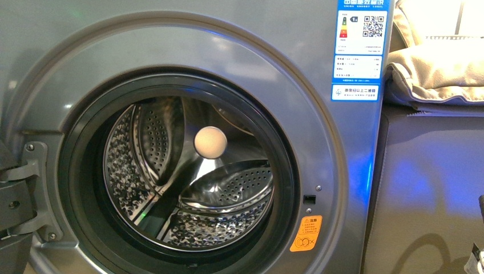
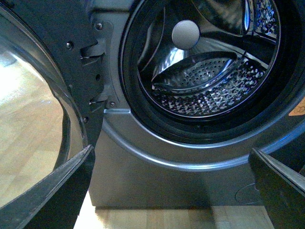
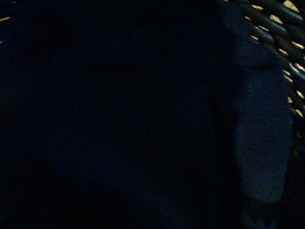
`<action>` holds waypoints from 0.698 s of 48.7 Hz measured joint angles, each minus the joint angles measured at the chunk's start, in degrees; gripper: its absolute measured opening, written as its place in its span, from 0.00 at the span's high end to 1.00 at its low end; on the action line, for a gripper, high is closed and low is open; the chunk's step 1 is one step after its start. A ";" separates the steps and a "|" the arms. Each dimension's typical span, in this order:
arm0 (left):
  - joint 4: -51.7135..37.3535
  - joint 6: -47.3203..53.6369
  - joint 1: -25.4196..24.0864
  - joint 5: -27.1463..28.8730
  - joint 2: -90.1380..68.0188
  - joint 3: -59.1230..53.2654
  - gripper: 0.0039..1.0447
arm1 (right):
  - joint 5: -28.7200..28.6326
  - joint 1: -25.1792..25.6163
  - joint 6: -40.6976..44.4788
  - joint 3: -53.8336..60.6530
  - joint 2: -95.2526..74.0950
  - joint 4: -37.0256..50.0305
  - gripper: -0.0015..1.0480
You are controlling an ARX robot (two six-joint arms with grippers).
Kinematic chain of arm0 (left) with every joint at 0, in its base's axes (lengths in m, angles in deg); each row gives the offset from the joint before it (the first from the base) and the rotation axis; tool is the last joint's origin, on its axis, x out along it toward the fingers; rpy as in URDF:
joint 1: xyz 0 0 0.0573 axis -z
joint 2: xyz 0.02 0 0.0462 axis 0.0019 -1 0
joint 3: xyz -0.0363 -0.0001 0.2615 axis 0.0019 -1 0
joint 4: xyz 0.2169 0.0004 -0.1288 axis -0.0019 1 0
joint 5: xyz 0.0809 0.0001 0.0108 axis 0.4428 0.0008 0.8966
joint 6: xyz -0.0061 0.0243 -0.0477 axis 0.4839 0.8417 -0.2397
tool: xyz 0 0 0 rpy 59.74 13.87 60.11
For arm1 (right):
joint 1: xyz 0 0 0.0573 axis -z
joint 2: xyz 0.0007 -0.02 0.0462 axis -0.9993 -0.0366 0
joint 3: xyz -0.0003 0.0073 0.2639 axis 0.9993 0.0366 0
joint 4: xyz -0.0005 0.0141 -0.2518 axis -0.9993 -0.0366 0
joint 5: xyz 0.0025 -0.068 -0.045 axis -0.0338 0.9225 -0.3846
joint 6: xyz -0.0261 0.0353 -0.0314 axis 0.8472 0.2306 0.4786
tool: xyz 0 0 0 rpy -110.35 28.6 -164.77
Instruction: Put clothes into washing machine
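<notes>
Pale wood floor (image 2: 157, 218) is seen beneath the grey washing machine (image 1: 319, 142), its door (image 2: 43, 57) swung open and perforated drum (image 1: 228, 194) exposed; beige cloth (image 1: 439, 74) is piled beside it. On the left gripper (image 2: 171, 191), 2 fingers (image 2: 62, 191) are spread wide, nothing held. The right wrist view is dark: the right gripper's state and the clothes' place cannot be told.

I count one washing machine (image 1: 337, 171), with one open door (image 2: 50, 47) and one steel drum (image 1: 122, 171). Inside the drum I see two raised paddles (image 1: 228, 182) and one round cream knob (image 1: 210, 142). The front panel carries one large blue label (image 1: 361, 40), one small blue label (image 1: 356, 92) and one orange sticker (image 1: 306, 233). There is one beige cloth (image 1: 439, 71). Two fingers (image 2: 57, 195) of my left pincer (image 2: 170, 152) show. My right wrist view is dark.
</notes>
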 joint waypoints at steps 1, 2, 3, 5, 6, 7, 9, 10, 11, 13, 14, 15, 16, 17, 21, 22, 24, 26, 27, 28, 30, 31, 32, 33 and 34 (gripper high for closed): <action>0.00 0.00 0.00 0.00 0.00 0.00 0.06 | 0.00 -0.02 0.00 0.09 0.02 0.13 0.31; 0.00 0.00 0.00 0.00 0.00 0.00 0.06 | -0.02 -0.04 -0.02 0.17 0.09 0.20 0.34; 0.00 0.00 0.00 0.00 0.00 0.00 0.06 | -0.04 -0.04 -0.02 0.24 0.15 0.26 0.35; 0.00 0.00 0.00 0.00 0.00 0.00 0.06 | 0.02 -0.11 0.00 0.63 0.44 0.59 0.42; 0.00 0.00 0.00 0.00 0.00 0.00 0.06 | 0.02 -0.13 0.00 0.72 0.50 0.72 0.43; 0.00 0.00 0.00 0.00 0.00 0.00 0.06 | 0.04 -0.15 0.04 1.01 0.72 0.96 0.46; 0.00 0.00 0.00 0.00 0.00 0.00 0.06 | 0.09 -0.20 0.04 1.42 1.05 1.42 0.51; 0.00 0.00 0.00 0.00 0.00 0.00 0.06 | 0.17 -0.22 0.07 1.79 1.38 1.73 0.55; 0.00 0.00 0.00 0.00 0.00 0.00 0.06 | 0.22 -0.24 0.09 2.10 1.60 1.90 0.58; 0.00 0.00 0.00 0.00 0.00 0.00 0.06 | 0.33 -0.28 0.09 2.67 2.10 2.23 0.62; 0.00 0.00 0.00 0.00 0.00 0.00 0.06 | 0.44 -0.35 0.09 3.17 2.58 2.51 0.66; 0.00 0.00 0.00 0.00 0.00 0.00 0.06 | 0.46 -0.37 0.07 3.28 2.69 2.56 0.67; 0.00 0.00 0.00 0.00 0.00 0.00 0.06 | 0.48 -0.44 0.07 3.80 3.23 2.84 0.71; 0.00 0.00 0.00 0.00 0.00 0.00 0.06 | 0.57 -0.50 0.09 4.13 3.58 2.99 0.74; 0.00 0.00 0.00 0.00 0.00 0.00 0.06 | 0.94 -0.83 0.09 6.23 6.08 4.26 0.87; 0.00 0.00 0.00 0.00 0.00 0.00 0.06 | 0.98 -0.87 0.11 6.51 6.45 4.44 0.88; 0.00 0.00 0.00 0.00 0.00 0.00 0.06 | 1.33 -1.09 0.37 7.74 8.09 5.31 0.93; 0.00 0.00 0.00 0.00 0.00 0.00 0.06 | 1.64 -1.27 0.63 8.81 9.70 6.19 0.94; 0.00 0.00 0.00 0.00 0.00 0.00 0.06 | 1.75 -1.33 0.68 9.20 10.32 6.49 0.94; 0.00 0.00 0.00 0.00 0.00 0.00 0.06 | 1.79 -1.40 0.72 9.62 11.04 6.80 0.94; 0.00 0.00 0.00 0.00 0.00 0.00 0.06 | 1.88 -1.49 0.85 10.45 12.39 7.39 0.94; 0.00 0.00 0.00 0.00 0.00 0.00 0.06 | 1.95 -1.53 0.96 11.02 13.35 7.87 0.94; 0.00 0.00 0.00 0.00 0.00 0.00 0.06 | 1.97 -1.55 0.96 11.58 14.32 8.37 0.94; 0.00 0.00 0.00 0.00 0.00 0.00 0.06 | 1.95 -1.57 0.98 12.17 15.34 8.83 0.94; 0.00 0.00 0.00 0.00 0.00 0.00 0.06 | 1.92 -1.57 0.98 12.96 16.63 9.33 0.94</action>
